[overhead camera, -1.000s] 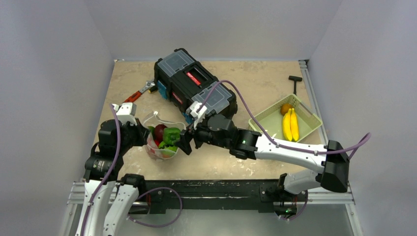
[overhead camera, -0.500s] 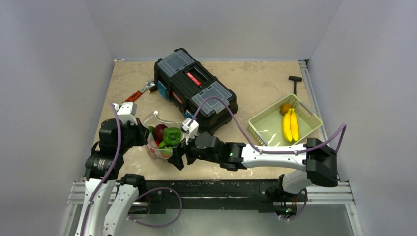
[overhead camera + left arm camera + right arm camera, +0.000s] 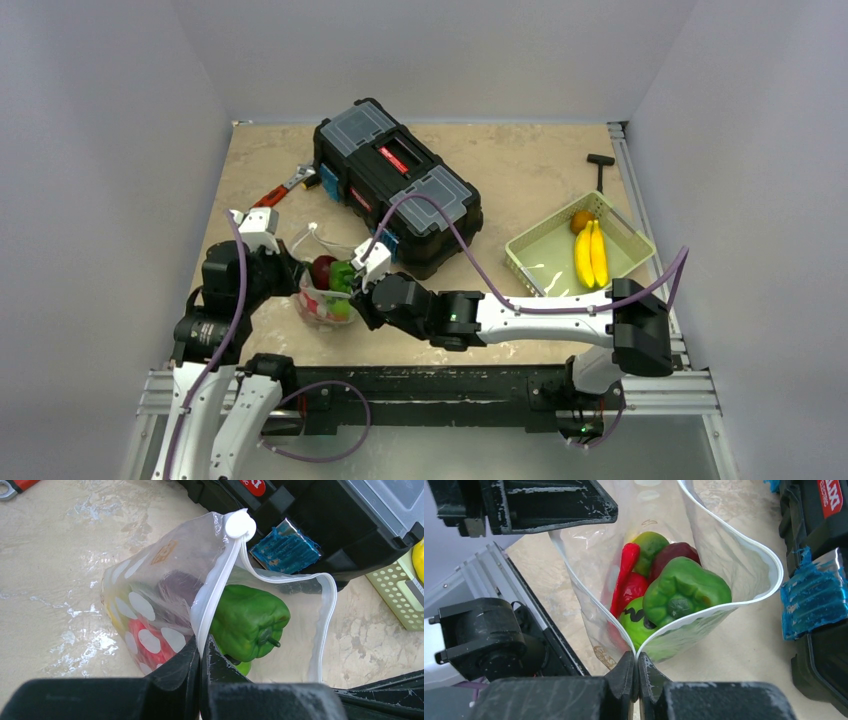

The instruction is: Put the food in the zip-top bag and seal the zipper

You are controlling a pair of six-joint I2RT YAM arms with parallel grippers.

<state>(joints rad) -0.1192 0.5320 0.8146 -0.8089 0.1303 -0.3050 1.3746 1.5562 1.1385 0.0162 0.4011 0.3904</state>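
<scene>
1. The zip-top bag (image 3: 322, 300) is standing upright at the table's near left, mouth gaping upward.
2. Its zipper (image 3: 220, 580) is running from the white slider (image 3: 240, 525) at the far end toward the near right.
3. The left gripper (image 3: 200, 652) is pinching the left lip, jaws closed.
4. The right gripper (image 3: 637, 665) is clamping the mouth's near end.
5. A green pepper (image 3: 684, 592) is lying topmost inside.

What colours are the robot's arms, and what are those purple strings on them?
Both arms mix black joints with white shells: see the left arm and right arm. The purple strings are cables, looping along each arm. The left end effector and right end effector have flat black fingers, scuffed pale along their edges.
</scene>
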